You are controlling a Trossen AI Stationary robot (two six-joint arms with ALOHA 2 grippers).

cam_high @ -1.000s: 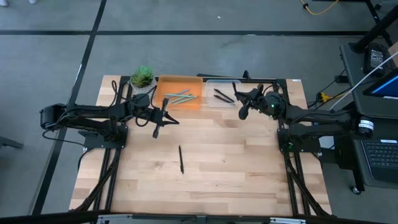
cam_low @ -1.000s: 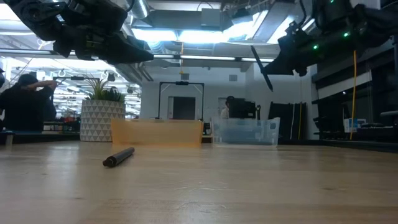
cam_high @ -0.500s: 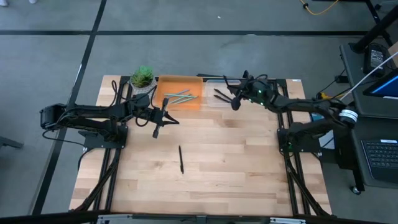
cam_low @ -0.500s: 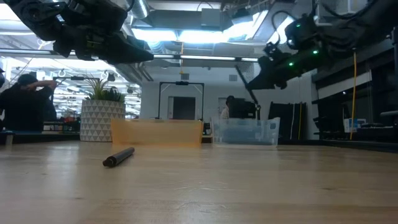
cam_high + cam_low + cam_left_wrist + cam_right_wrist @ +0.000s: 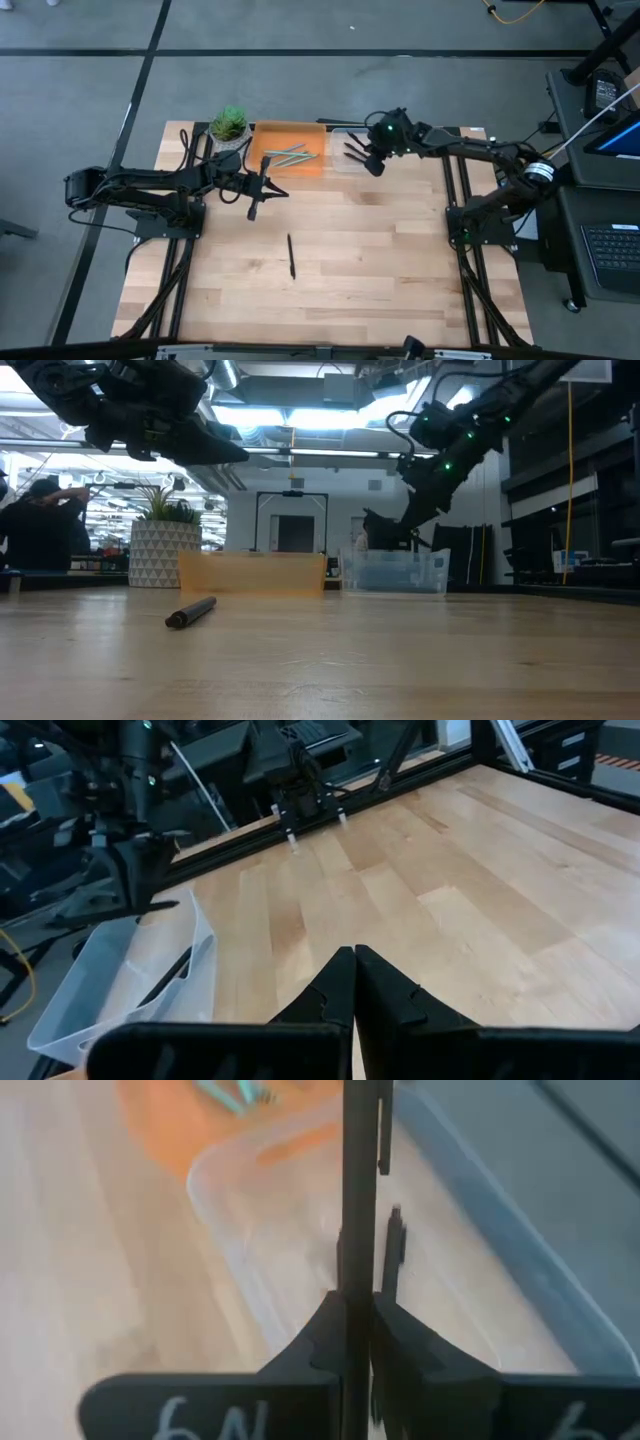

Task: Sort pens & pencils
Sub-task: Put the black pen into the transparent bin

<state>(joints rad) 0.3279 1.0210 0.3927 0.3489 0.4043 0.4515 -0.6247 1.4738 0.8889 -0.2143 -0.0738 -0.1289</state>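
One black pen (image 5: 291, 256) lies flat on the wood near the table's middle, also seen as the black pen (image 5: 190, 612) in the low view. Light blue pens (image 5: 288, 155) lie in an orange tray (image 5: 262, 160). Dark pens (image 5: 395, 1240) lie in a clear bin (image 5: 340, 165). My right gripper (image 5: 372, 160) hangs over the clear bin (image 5: 470, 1220), shut on another black pen (image 5: 358, 1180). My left gripper (image 5: 254, 198) hovers shut and empty in front of the orange tray, above the table. My right gripper pinches the black pen between its two fingers (image 5: 325, 1330) at its shaft (image 5: 357, 1275). The pen runs along the fingers and sticks out well ahead of their tips. The fingers come from the table's right, slanting down. The pen is lifted clear above the clear bin.
A potted plant (image 5: 228, 126) stands at the far left, beside the orange tray (image 5: 252, 572). The clear bin (image 5: 393, 572) sits to the tray's right on the far edge. Bare wood stretches across the near half of the table (image 5: 380, 280). A person (image 5: 40, 525) shows in the room behind.
My right gripper has travelled toward the table's left and far edge and come down, from beside the clear bin to over it, carrying the black pen along. The pen has tipped from steeply slanted to more nearly level. The left arm has kept still.
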